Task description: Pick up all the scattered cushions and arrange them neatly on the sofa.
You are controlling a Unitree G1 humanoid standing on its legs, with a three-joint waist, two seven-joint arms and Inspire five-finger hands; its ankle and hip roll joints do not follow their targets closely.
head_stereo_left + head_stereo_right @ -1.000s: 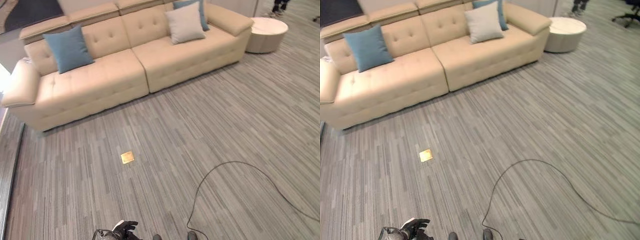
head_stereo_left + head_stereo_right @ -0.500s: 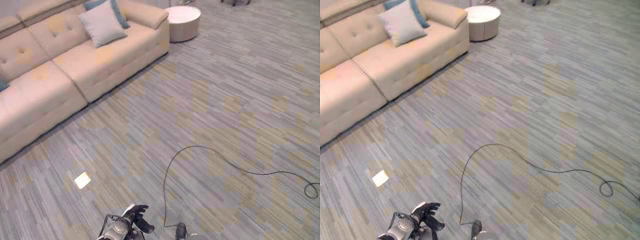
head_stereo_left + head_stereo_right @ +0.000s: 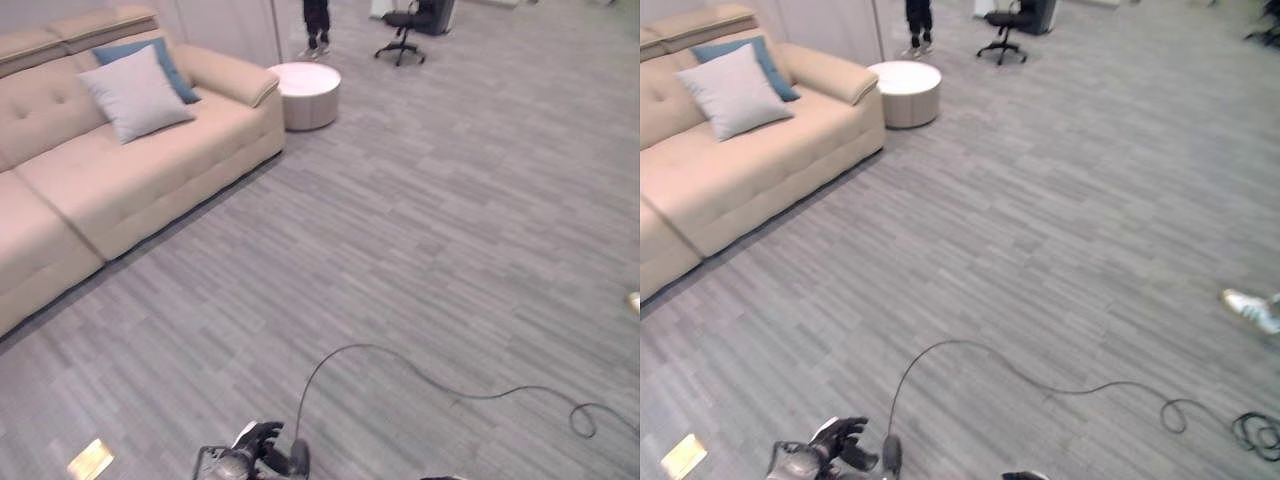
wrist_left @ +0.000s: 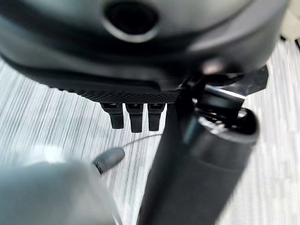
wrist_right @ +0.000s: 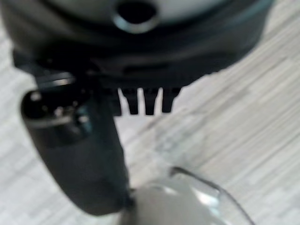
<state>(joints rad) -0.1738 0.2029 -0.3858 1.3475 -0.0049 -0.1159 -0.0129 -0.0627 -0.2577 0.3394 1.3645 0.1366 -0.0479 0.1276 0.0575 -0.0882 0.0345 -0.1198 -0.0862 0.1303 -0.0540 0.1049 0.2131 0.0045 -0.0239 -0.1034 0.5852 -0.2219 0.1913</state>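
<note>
Two cushions sat on the cream sofa [image 3: 120,180] at the upper left of the head views: a light grey cushion [image 3: 135,95] leaned upright against the backrest, and right behind it, partly covered, a blue cushion [image 3: 150,62] stood nearer the armrest. Both were up on the seat, well away from the robot.

Down at the bottom edge of the head views, the left hand [image 3: 835,442] hung low over the grey striped carpet [image 3: 430,220] with nothing in it, fingers loosely spread and relaxed. Its own wrist view showed the left hand [image 4: 136,117] with short straight fingertips over bare floor. The right hand [image 5: 145,105] showed in its wrist view the same way, fingers straight, holding nothing, carpet beneath.

Just past the sofa's armrest stood a round white side table [image 3: 306,92]. Beyond that, a person's legs [image 3: 316,25] stood at the top edge, with a black office chair [image 3: 405,30] close by. A small brass floor plate [image 3: 90,459] lay in the carpet at lower left. At the far right, a person's light shoe [image 3: 1250,308] rested on the floor.
</note>
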